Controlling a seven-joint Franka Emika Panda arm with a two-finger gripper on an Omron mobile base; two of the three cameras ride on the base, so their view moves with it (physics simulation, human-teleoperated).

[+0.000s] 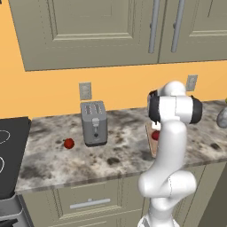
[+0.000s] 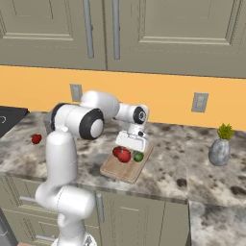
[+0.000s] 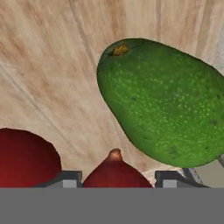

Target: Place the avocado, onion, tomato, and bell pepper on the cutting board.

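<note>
The avocado (image 3: pixel 164 103) lies on the cutting board (image 2: pixel 120 169), toward its right edge, just beside two red round items (image 2: pixel 122 153). The board sits on the worktop (image 2: pixel 173 168) near its front edge. The gripper (image 3: pixel 114 178) hangs low over the board with its fingers spread either side of a dark red pointed item (image 3: pixel 114 170), probably the onion; whether they press it I cannot tell. A toaster (image 1: pixel 94 123) and another red item (image 1: pixel 68 143) stand well apart to the left.

You will find no readable text, label, brand, number or sign anywhere: the toaster (image 1: pixel 94 123) at centre left, the cutting board (image 2: pixel 126 167) at centre, and the wall outlets (image 2: pixel 200 102) above all carry none.
</note>
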